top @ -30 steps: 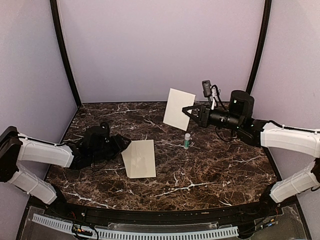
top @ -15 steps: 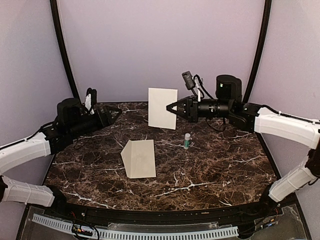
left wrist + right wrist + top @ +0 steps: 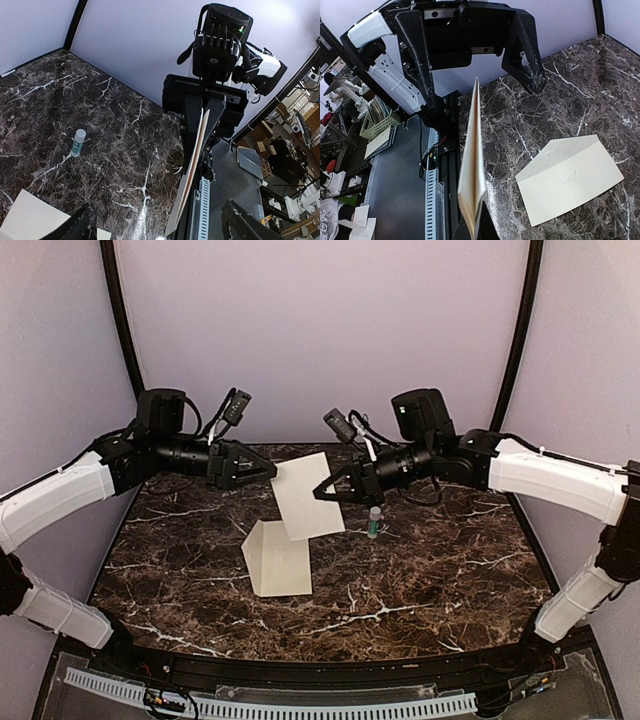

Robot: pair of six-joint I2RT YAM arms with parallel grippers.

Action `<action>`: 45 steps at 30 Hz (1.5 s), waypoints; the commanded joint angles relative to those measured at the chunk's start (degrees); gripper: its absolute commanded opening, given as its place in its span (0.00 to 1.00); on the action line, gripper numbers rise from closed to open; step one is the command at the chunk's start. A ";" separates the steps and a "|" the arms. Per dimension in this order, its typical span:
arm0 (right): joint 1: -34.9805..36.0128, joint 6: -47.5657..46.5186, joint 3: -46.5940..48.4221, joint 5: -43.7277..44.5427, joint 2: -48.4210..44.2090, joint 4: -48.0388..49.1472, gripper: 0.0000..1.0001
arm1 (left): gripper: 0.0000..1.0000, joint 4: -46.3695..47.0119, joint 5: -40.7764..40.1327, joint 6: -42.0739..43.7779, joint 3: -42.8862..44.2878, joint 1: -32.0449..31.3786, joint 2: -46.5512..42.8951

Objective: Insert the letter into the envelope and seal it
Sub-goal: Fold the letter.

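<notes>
Where the two arms meet above the middle of the surface, the letter (image 3: 308, 498), a plain whitish sheet, hangs in the air, clear of everything below it. The right tool (image 3: 328, 490) is clamped on its right-hand edge, jaws closed on the paper. The overhead view shows the sheet's broad face, with its long axis running from far to near and leaning slightly. Both wrist views see it edge-on, as a thin, nearly upright line.

The left tool (image 3: 262, 471) sits just beside the letter's far left corner, jaws spread wide and holding nothing. Its two fingers (image 3: 417, 65) frame the sheet's edge without touching it. So the letter lies straight ahead of the left tool, between the two tools, and only the right arm carries it.

The envelope (image 3: 278, 562), cream-yellow, lies flat on the surface below the letter and a little nearer, with its long axis also running far to near. The free left tool looks about as near to it as the loaded right one. A small glue stick (image 3: 374, 522) stands upright to the right of the envelope, beneath the right arm.

The surface (image 3: 450, 570) is dark marble with white veining. Pale lilac walls (image 3: 320, 330) close it in, and black poles (image 3: 122, 350) rise at the back corners.
</notes>
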 commanded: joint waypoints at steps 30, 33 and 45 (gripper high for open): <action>-1.41 7.12 -7.40 6.64 -2.00 16.11 0.80 | 0.00 14.17 -12.03 -4.59 -8.37 -4.27 -6.18; -1.51 17.41 -19.52 10.43 -6.34 39.10 0.94 | 0.00 32.77 -19.30 -12.70 -17.84 -4.32 -11.91; 1.51 29.99 -16.88 7.47 6.88 61.35 0.82 | 0.00 53.42 -29.72 -26.16 -29.53 -4.42 -17.22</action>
